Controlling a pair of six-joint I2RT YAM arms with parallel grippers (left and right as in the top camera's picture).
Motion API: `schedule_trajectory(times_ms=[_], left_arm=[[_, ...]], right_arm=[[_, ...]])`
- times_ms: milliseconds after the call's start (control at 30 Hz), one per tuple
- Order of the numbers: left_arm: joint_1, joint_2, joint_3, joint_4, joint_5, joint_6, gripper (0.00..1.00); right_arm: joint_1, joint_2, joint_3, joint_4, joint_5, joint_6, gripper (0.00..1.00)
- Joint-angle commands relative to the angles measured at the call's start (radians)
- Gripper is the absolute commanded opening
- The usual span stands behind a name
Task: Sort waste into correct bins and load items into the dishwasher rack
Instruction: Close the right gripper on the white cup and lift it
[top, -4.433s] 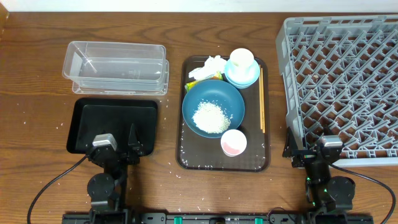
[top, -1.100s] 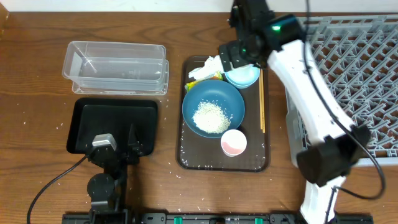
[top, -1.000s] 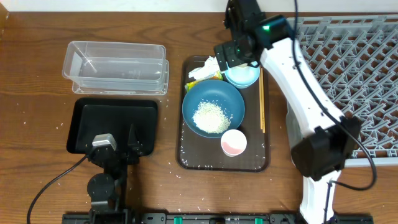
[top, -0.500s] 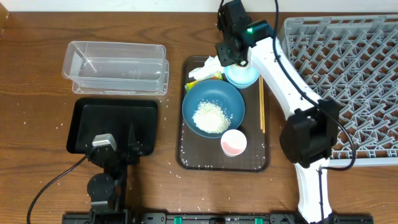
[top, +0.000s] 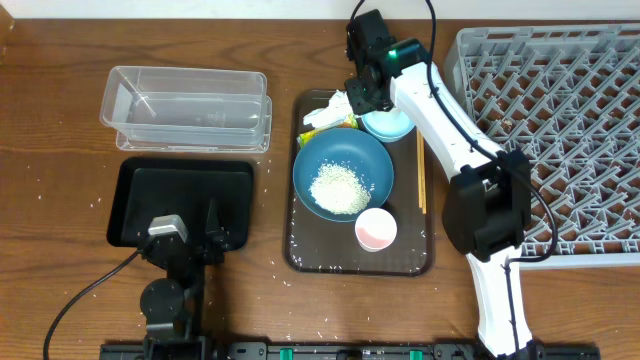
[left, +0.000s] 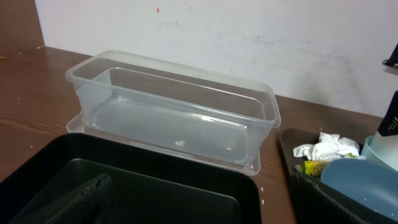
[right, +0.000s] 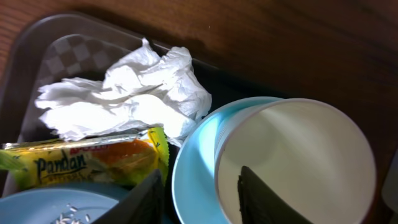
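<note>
My right gripper (top: 364, 98) (right: 202, 200) reaches over the back of the brown serving tray (top: 310, 255). One finger is inside the small pale cup (right: 298, 155), the other outside the rim of the small light-blue bowl (top: 392, 126) (right: 196, 168) holding it. The jaws are closed on both walls. The crumpled napkin (top: 345, 100) (right: 124, 99) and yellow-green wrapper (top: 328, 120) (right: 81, 165) lie just left. The dark-blue bowl (top: 343, 160) holds rice (top: 338, 187). A pink cup (top: 376, 230) and chopsticks (top: 421, 160) lie on the tray. My left gripper (top: 190, 222) rests open at the black tray (top: 170, 190).
The clear container (top: 185, 108) (left: 174, 118) stands behind the black tray (left: 155, 186). The grey dishwasher rack (top: 560, 120) fills the right side. Loose rice grains dot the table near the trays. My right arm stretches from the front edge across the rack's left side.
My right arm swung left and lowered onto the stacked cup and bowl, and its jaws narrowed from wide open onto their walls. The left arm stayed still.
</note>
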Motion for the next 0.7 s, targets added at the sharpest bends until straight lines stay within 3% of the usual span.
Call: schedule_trajectory(times_ms=[0,500,667], left_arm=[[0.005,-0.003,-0.020,-0.034,-0.023,-0.012,0.92],[0.005,-0.003,-0.020,-0.034,-0.023,-0.012,0.92],[0.005,-0.003,-0.020,-0.034,-0.023,-0.012,0.92]], right_arm=[[0.007,0.023,0.018,-0.001,0.010,0.016,0.32],[0.008,0.023,-0.004,-0.025,0.010,0.016,0.29],[0.008,0.023,-0.005,-0.036,0.010,0.016,0.22]])
